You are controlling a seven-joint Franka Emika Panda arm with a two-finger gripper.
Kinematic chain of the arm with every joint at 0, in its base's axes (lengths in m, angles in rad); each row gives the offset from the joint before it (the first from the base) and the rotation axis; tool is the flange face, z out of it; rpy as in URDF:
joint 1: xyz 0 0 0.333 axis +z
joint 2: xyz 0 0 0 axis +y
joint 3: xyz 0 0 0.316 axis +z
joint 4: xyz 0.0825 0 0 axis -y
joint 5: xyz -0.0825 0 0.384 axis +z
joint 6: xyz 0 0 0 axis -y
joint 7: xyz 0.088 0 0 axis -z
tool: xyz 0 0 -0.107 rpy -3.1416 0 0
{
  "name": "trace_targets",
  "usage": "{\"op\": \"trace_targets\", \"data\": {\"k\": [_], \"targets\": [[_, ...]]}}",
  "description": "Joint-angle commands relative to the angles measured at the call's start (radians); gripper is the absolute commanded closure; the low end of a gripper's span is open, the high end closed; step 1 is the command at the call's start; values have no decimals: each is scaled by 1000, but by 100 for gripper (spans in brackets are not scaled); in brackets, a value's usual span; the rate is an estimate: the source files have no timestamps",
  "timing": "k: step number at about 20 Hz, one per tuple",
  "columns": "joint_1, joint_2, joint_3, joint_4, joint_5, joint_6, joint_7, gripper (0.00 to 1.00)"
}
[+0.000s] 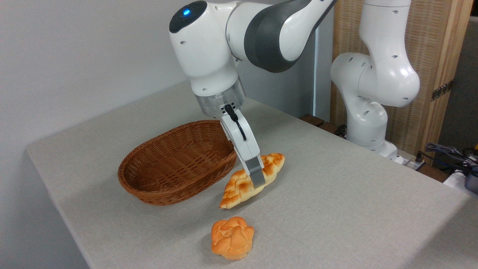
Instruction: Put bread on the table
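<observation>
The long braided bread point(239, 188) hangs just right of the basket, tilted, its left tip low by the table point(354, 198) and its right end raised. My gripper point(258, 180) comes down steeply from the upper left and is part open around the loaf's middle. One grey finger point(257, 172) shows in front of the loaf; the other is hidden behind it. I cannot tell whether the low tip touches the fabric.
A brown oval wicker basket point(168, 192) stands empty to the left of the loaf. A small round orange bun point(232, 237) lies on the table near the front edge. The arm's white base point(368, 123) stands at the back right, with cables beside it.
</observation>
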Motion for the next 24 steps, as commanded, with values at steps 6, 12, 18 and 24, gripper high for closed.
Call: {"op": "trace_targets", "data": {"k": [6, 12, 18, 24], "targets": [[-18, 9, 19, -6, 16, 30, 5, 0], [-17, 9, 19, -3, 14, 30, 4, 0], [-17, 8, 16, 48, 1, 27, -15, 0], [12, 21, -62, 304, -77, 11, -332, 0]]}}
